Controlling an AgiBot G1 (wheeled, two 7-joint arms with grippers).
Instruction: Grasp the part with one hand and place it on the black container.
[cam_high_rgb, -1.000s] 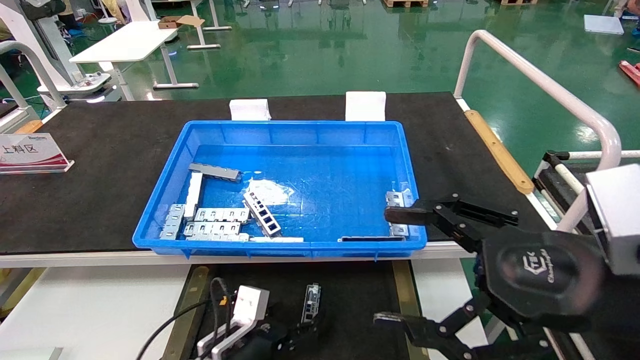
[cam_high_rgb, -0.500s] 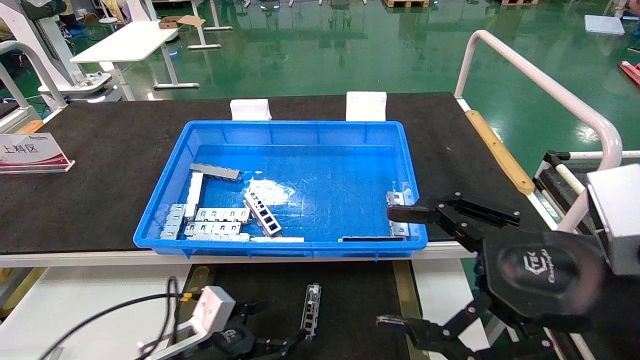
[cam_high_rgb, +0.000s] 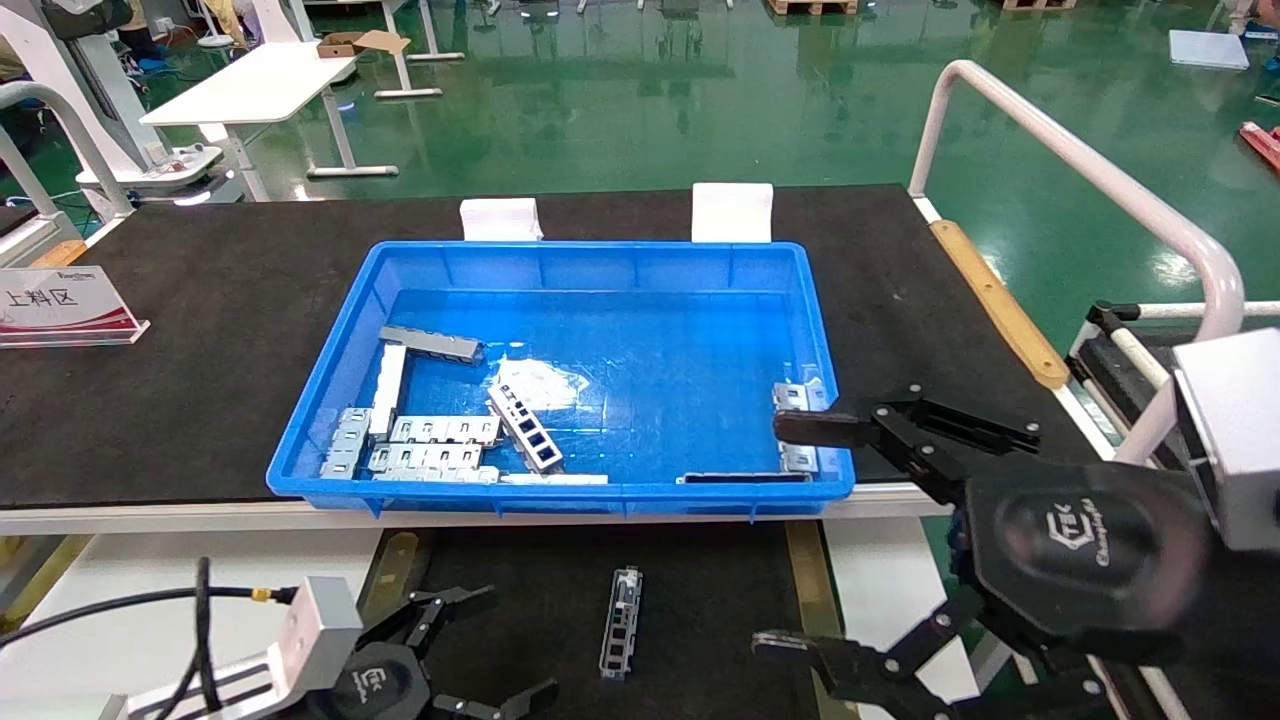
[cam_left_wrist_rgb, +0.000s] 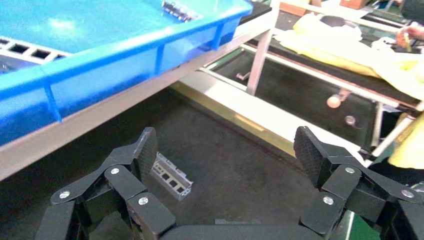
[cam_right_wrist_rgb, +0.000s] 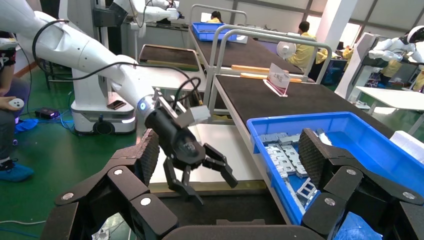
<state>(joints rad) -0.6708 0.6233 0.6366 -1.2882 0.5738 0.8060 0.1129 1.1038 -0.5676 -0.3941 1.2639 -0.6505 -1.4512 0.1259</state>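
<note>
With its fingers spread and nothing between them, the left gripper (cam_high_rgb: 485, 650) hangs low at the near left, clear of the part (cam_high_rgb: 620, 636), which lies flat by itself just to its right on the black container (cam_high_rgb: 700, 590). That tray sits on the lower shelf, nearer than the blue bin (cam_high_rgb: 560, 495), with a tan strip (cam_high_rgb: 805, 580) along its right side. In the left wrist view the channel rests on the dark surface beside one finger (cam_left_wrist_rgb: 146, 150), apart from it.

The right gripper (cam_high_rgb: 800, 535) hovers at the near right corner of the bin, jaws wide apart and holding nothing.

I judge the placing done: the piece is set down and released, so little remains except drawing the arm away. More metal pieces (cam_high_rgb: 440, 440) lie in the bin.

Against the earlier frames, the left gripper has pulled back leftward from the channel, which it was already clear of half a second ago; the channel and the right arm have not shifted.
</note>
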